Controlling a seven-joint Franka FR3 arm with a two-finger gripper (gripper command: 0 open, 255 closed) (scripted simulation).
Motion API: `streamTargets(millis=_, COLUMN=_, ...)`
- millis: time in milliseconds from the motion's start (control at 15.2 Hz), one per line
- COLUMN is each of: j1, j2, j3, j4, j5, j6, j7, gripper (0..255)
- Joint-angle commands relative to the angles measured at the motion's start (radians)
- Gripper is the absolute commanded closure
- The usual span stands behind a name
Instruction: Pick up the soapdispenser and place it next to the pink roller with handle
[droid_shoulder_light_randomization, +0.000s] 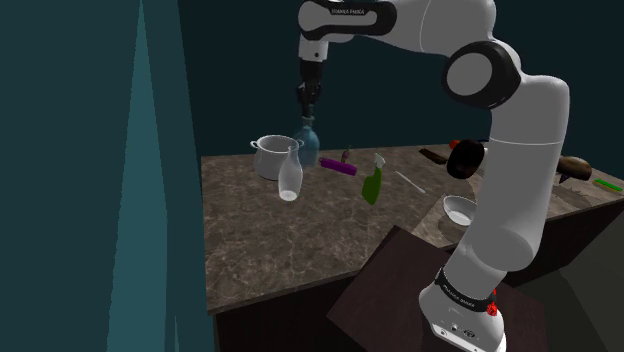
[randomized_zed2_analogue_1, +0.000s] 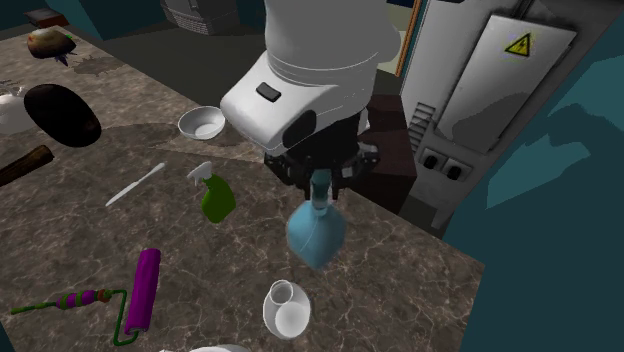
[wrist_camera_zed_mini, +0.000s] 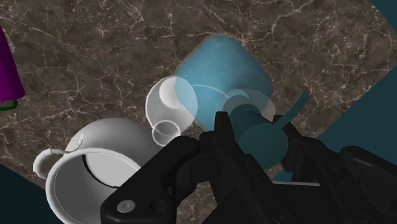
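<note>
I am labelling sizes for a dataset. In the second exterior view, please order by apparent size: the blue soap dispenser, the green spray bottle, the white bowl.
1. blue soap dispenser, though nearest the camera.
2. green spray bottle.
3. white bowl, only slightly smaller and farther off, so unsure.

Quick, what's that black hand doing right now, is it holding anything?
The hand: closed, holding the blue soap dispenser by its neck.

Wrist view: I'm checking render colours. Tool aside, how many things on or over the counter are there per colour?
Blue: 1, the soap dispenser
White: 2, the pot and the vase
Purple: 1, the roller
Total: 4
</note>
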Motion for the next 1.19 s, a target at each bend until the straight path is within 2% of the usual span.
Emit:
streamTargets(millis=0, j1=-0.002, j2=0.002, j3=-0.001, j4=0.031, j5=0.0, j6=-0.029, j7=-0.001, gripper=255)
streamTargets(millis=528, j1=-0.005, j2=0.039, j3=-0.001, j4=0.187, j5=0.003, j6=-0.148, j7=-0.001, gripper=255)
streamTargets(millis=792, j1=-0.056, j2=-0.013, j3=-0.028, j4=0.063, j5=0.002, j6=-0.077, j7=-0.081, gripper=255)
streamTargets(millis=1122, j1=-0.118, j2=-0.044, j3=-0.065, j4=-0.041, j5=0.001, j6=-0.005, j7=-0.182, gripper=255)
